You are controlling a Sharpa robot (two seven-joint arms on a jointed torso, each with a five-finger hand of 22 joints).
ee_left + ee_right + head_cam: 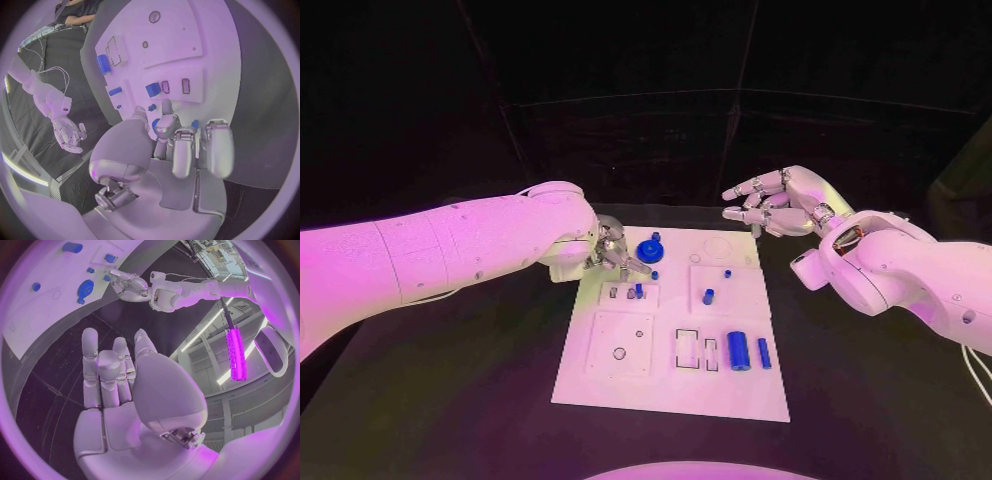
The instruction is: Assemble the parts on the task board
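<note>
Task board [733,385] lying flat in the middle of the black table [459,400], long side running up the frame. Left hand [610,250] down at the board's upper left corner, fingers [215,150] closed just left of the round blue gear-like part [651,249]; no hold on it, though the fingers hide most of the gear in the left wrist view. Right hand [779,205] raised at upper right of the head frame, off the board's far right corner, fingers spread and holding nothing.

Other blue parts scattered on the board: two small pegs [638,290] just below the left hand, a short peg [708,296] at centre, a thick cylinder [737,349] and a thinner rod [764,352] side by side at lower right, next to empty rectangular slots [687,348]. Round holes in the square plate [620,343] at lower left.

Likely risks from here: gear slipping from a partial fingertip hold and rolling off the near board edge; gear cocking on its post if pressed down tilted; curled fingers knocking the two small pegs standing just beside them; board sliding on the table under sideways push, with the right hand too far away to steady it
</note>
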